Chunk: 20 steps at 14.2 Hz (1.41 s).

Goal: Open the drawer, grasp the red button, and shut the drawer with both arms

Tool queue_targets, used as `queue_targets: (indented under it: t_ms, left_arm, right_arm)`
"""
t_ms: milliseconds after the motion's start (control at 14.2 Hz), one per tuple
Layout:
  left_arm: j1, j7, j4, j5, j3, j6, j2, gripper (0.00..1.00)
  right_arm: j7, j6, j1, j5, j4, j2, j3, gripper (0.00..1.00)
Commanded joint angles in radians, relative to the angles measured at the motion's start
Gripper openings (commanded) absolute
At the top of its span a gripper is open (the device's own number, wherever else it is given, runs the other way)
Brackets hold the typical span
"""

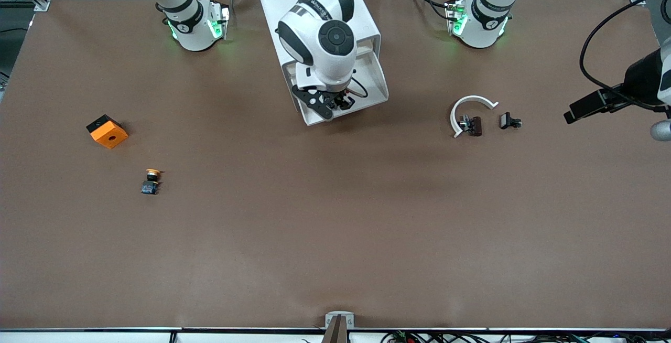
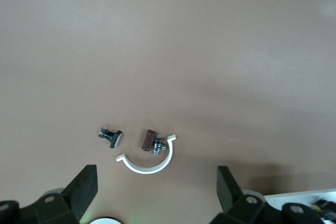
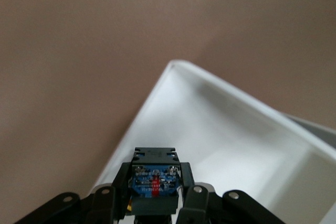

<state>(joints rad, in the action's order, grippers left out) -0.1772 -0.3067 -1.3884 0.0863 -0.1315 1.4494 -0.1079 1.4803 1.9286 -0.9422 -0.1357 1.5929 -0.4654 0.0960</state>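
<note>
You have the brown desk carrying everything. At its middle, near the arm bases, stands the white drawer unit with its drawer pulled open toward the front camera.

The right arm reaches in from its base and hangs over the open drawer. The right gripper is above the drawer, jaws clenched on the button. In the right wrist view you see the button's black body and a bluish base plate with small print and a red mark, held between the two fingers, above the drawer's white floor. Its cap is hidden from view.

The left arm waits over its own end of the desk. The left gripper hangs with jaws released and wide, holding nothing.

Smaller items, all on the desk:
- orange square block with a hole, toward the right arm's end;
- white half-ring clip, toward the left arm's end;
- orange-capped button, nearer the front camera than the block;
- small brown part, just beside the clip;
- small black part, near the clip.
</note>
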Motion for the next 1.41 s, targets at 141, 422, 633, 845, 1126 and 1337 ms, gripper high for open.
queue_targets:
  t_ms: [141, 422, 633, 845, 1126, 1337]
  left_arm:
    - [0.12, 0.059, -0.187, -0.054, 0.15, 0.083, 0.14, 1.0]
    - [0.154, 0.167, -0.202, -0.053, 0.15, 0.094, 0.155, 1.0]
    - [0.151, 0.167, -0.196, -0.053, 0.15, 0.094, 0.152, 1.0]
    - [0.147, 0.166, -0.198, -0.06, 0.17, 0.094, 0.154, 1.0]
    - [0.145, 0.152, -0.198, -0.065, 0.19, 0.094, 0.154, 1.0]
    - [0.145, 0.147, -0.199, -0.066, 0.199, 0.091, 0.151, 1.0]
  right_arm:
    - [-0.219, -0.083, 0.153, -0.004, -0.053, 0.054, -0.009, 0.0]
    - [-0.581, -0.097, 0.31, -0.001, -0.057, 0.057, -0.006, 0.0]
    - [-0.82, -0.016, 0.422, 0.005, 0.007, 0.053, -0.004, 0.0]
    - [-1.059, 0.163, 0.525, 0.039, 0.157, 0.053, -0.002, 0.0]
    - [-1.277, 0.471, 0.632, 0.08, 0.356, 0.047, -0.002, 0.0]
    - [-1.426, 0.555, 0.689, 0.097, 0.392, 0.031, -0.002, 0.0]
